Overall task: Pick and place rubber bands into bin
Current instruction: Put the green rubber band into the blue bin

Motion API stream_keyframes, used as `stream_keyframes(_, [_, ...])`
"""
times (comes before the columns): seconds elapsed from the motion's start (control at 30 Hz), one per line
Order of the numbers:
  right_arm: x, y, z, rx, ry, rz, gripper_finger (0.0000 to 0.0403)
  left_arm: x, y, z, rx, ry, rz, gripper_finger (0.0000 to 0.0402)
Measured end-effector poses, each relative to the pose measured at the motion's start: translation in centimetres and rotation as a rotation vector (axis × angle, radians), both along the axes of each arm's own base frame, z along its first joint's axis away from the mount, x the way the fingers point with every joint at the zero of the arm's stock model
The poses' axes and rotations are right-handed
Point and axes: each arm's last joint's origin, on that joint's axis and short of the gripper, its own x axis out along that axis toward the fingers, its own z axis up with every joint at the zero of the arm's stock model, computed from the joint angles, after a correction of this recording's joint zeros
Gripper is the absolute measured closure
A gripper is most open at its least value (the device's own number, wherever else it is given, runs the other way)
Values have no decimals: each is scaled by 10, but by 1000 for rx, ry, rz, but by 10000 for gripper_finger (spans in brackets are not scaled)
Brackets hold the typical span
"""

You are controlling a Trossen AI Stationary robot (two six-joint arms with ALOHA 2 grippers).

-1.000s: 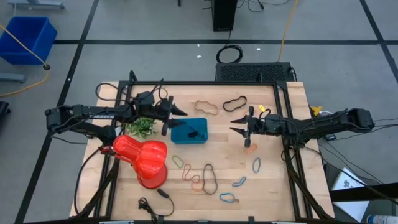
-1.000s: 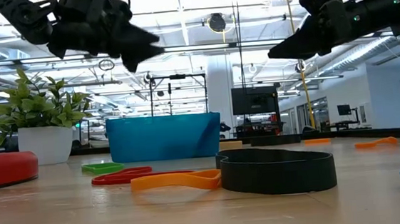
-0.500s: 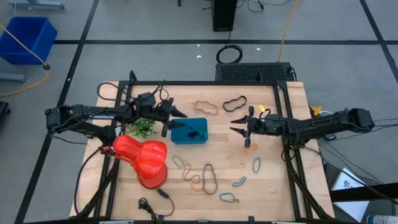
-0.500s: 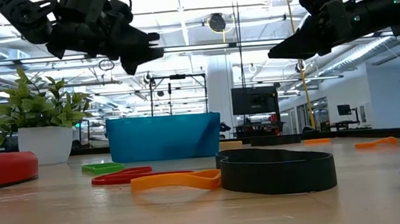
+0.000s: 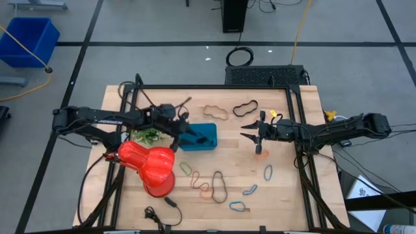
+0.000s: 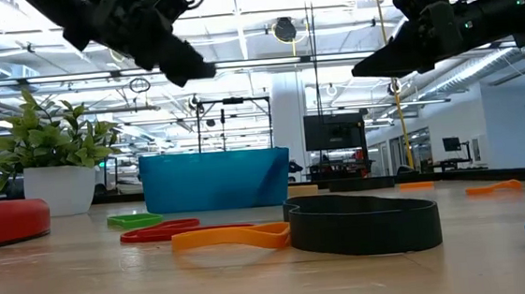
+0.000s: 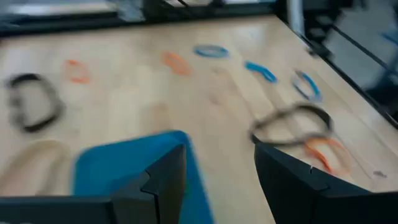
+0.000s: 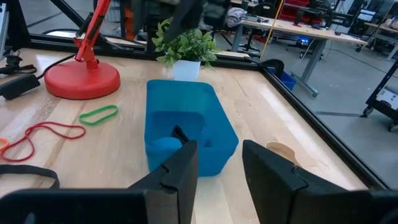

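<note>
The teal bin (image 5: 203, 138) sits on the table's middle, with a black band (image 8: 181, 134) and a blue band (image 8: 164, 144) inside it. Several loose rubber bands lie around it: tan (image 5: 216, 112), black (image 5: 246, 106), green (image 5: 186, 169), black (image 5: 218, 185), orange (image 5: 260, 154), blue (image 5: 268, 172). My left gripper (image 5: 188, 132) is open and empty above the bin's left end; its wrist view shows the bin (image 7: 130, 165) just ahead. My right gripper (image 5: 247, 130) is open and empty, in the air to the right of the bin.
A red desk lamp (image 5: 151, 166) lies near-left of the bin. A green leafy clump in a white pot (image 5: 148, 134) stands left of the bin. A black cable (image 5: 159, 213) lies at the near edge. A dark frame rims the table (image 5: 214, 86).
My left gripper has swung from beside the bin's far-left corner toward the table's near and right side, over the bin's left end, turning as it went. It stays open.
</note>
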Motion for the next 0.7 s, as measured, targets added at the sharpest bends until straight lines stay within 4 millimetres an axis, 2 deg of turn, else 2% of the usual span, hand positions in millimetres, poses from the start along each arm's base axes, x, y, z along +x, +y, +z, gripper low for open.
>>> stream_keyframes(0.27, [0, 0, 0, -1, 4, -2, 282, 18, -15, -30, -69, 72, -172, 206])
stream_keyframes(0.5, [0, 0, 0, -2, 4, -2, 284, 28, -34, -53, -58, 138, -207, 206])
stream_keyframes(0.7, [0, 0, 0, -8, 6, -1, 285, 29, -47, -62, 21, 184, -197, 206])
